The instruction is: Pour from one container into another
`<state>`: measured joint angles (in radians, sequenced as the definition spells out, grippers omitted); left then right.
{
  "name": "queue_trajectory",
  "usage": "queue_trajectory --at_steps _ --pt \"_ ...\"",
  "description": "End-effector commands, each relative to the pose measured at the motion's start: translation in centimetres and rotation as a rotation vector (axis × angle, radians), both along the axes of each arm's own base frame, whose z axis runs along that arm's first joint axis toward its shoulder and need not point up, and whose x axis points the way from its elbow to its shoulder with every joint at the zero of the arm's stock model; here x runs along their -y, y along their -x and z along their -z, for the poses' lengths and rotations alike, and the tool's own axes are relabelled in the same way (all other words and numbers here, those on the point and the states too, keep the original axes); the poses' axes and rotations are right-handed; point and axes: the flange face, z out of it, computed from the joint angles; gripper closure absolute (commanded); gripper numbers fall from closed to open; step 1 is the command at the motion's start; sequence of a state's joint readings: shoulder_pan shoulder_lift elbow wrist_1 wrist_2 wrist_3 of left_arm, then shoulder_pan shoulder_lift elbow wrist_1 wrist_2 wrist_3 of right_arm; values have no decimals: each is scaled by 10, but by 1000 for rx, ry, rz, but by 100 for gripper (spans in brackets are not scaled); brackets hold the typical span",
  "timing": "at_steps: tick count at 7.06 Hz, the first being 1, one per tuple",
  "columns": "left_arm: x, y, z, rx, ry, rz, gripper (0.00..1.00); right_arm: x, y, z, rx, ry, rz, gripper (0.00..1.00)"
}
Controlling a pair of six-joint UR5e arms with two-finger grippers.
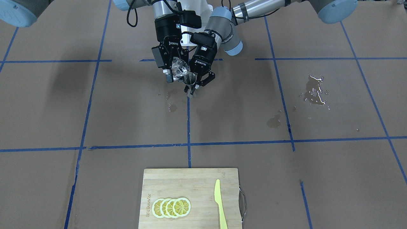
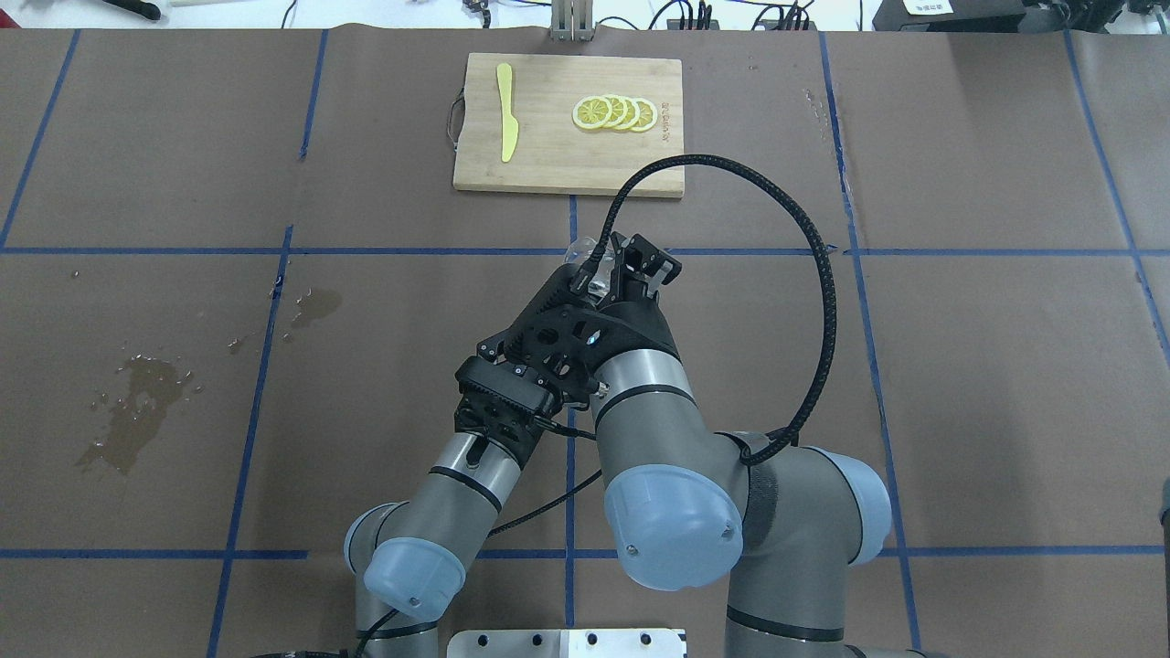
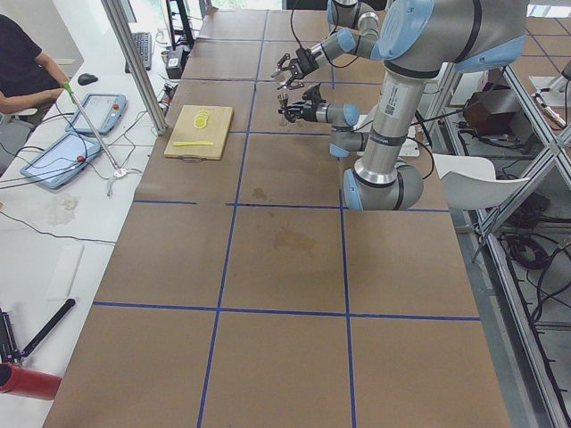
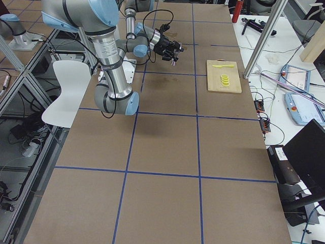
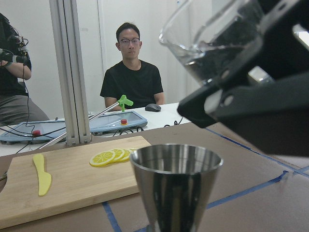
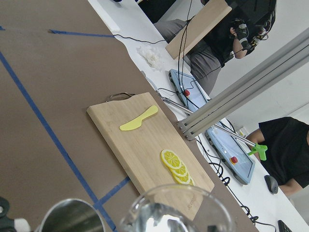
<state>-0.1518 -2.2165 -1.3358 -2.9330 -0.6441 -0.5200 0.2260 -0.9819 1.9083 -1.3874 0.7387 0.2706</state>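
Note:
My right gripper (image 1: 177, 72) is shut on the clear glass beaker (image 1: 181, 66) and holds it tilted, spout toward the jigger. My left gripper (image 1: 197, 83) is shut on the silver metal jigger (image 1: 190, 81) and holds it upright just below and beside the beaker's lip, above the table. In the left wrist view the jigger (image 5: 176, 188) fills the lower middle, with the tilted beaker (image 5: 212, 43) above it at the right. The right wrist view shows the beaker's rim (image 6: 176, 212) beside the jigger's mouth (image 6: 72, 217). From overhead only a bit of the beaker (image 2: 587, 256) shows past the wrists.
A wooden cutting board (image 1: 190, 184) lies at the table's operator side with lemon slices (image 1: 171, 207) and a yellow knife (image 1: 219, 203) on it. Wet spill patches (image 1: 314, 92) mark the brown paper on my left side, and small drops (image 1: 171, 107) lie under the grippers. Operators sit beyond the board.

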Motion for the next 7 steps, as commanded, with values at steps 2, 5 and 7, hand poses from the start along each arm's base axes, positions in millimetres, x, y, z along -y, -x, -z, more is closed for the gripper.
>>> queue_trajectory --at_steps 2,5,7 --pt "0 -1 1 0 -1 -5 100 3 -2 -1 -88 -45 8 100" --pt "0 -1 1 1 -2 -7 100 6 -4 3 -151 -82 18 100" --pt "0 -1 1 0 -2 -11 100 8 -5 3 -191 -101 27 100"
